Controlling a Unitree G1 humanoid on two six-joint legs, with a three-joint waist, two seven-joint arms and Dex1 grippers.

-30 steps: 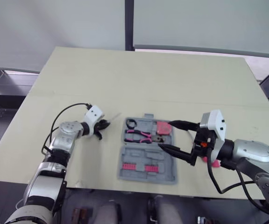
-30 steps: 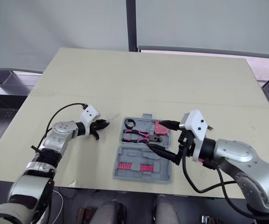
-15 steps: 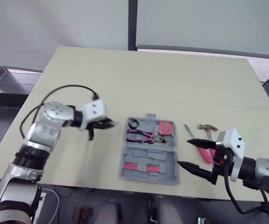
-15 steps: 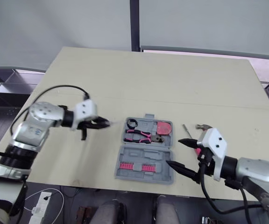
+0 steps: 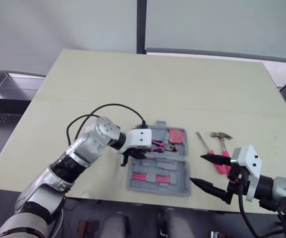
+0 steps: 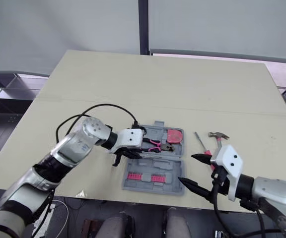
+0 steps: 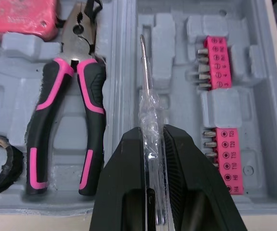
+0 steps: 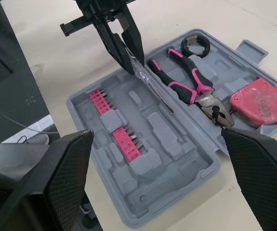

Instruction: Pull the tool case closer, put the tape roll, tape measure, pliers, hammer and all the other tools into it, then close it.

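Left jaws, gripping the screwdriver (image 7: 147, 108), have moved over the case (image 5: 177, 185); right jaws wide.

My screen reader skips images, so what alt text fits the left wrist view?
The left gripper clamps a clear-handled screwdriver, tip pointing over the open grey tool case. In the case lie pink-handled pliers, a red tape measure and pink bit holders.

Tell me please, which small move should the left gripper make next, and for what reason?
Probably lower the clear screwdriver a little into an empty slot, then release it. The left gripper is shut on it over the open tool case, with the tip near the middle ridge beside the pliers. It is not yet lying in a recess.
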